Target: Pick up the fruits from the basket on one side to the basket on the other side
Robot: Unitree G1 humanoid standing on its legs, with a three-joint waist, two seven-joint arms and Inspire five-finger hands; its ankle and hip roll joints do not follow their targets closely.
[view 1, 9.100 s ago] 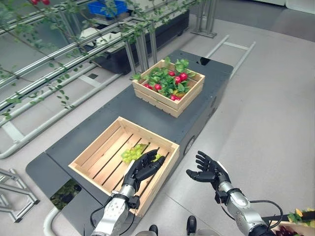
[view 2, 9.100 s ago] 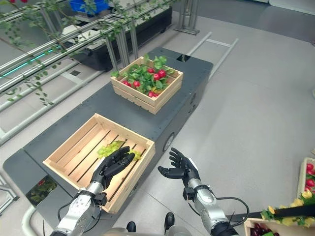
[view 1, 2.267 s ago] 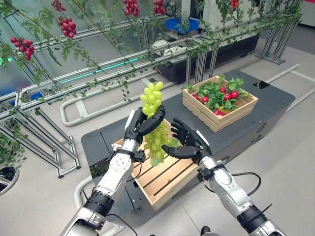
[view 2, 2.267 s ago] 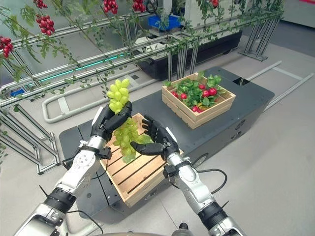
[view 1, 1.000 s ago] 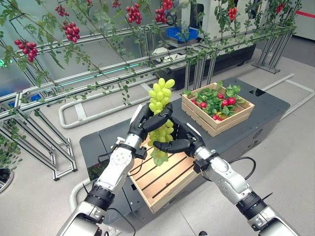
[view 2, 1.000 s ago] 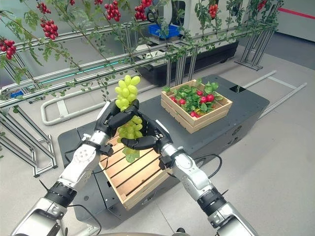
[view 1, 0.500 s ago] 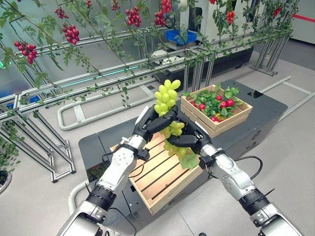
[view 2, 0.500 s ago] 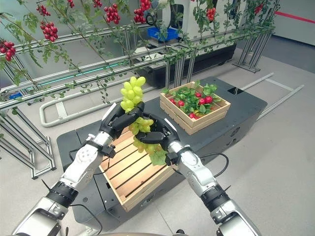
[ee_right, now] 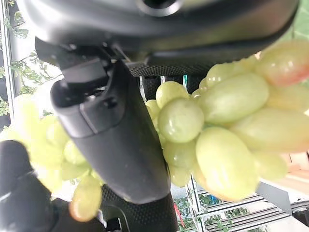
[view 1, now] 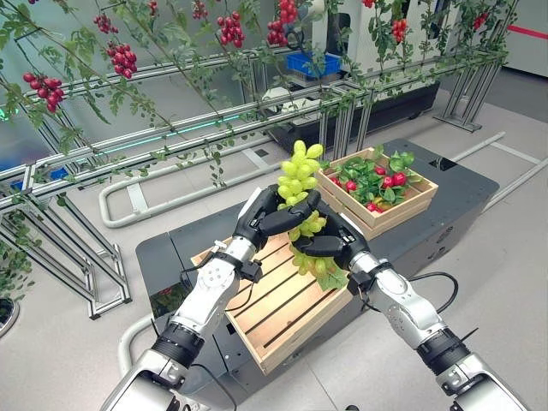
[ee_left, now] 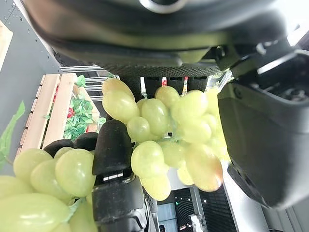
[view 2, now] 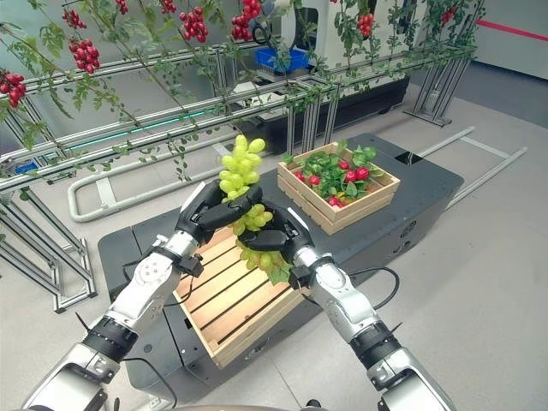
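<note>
We see green grape bunch [view 1: 299, 203] upright, L hand [view 1: 270, 217] & R hand [view 1: 330, 243] both curled on it; leafy red-fruit wooden crate [view 1: 378, 190] lies beyond, R side.

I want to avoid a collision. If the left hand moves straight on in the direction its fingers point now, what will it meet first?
Probably the right hand. The left hand grips the grapes with fingers pointing toward it, and the two look almost touching; depth is unclear. Further on stands the crate of red fruit.
</note>
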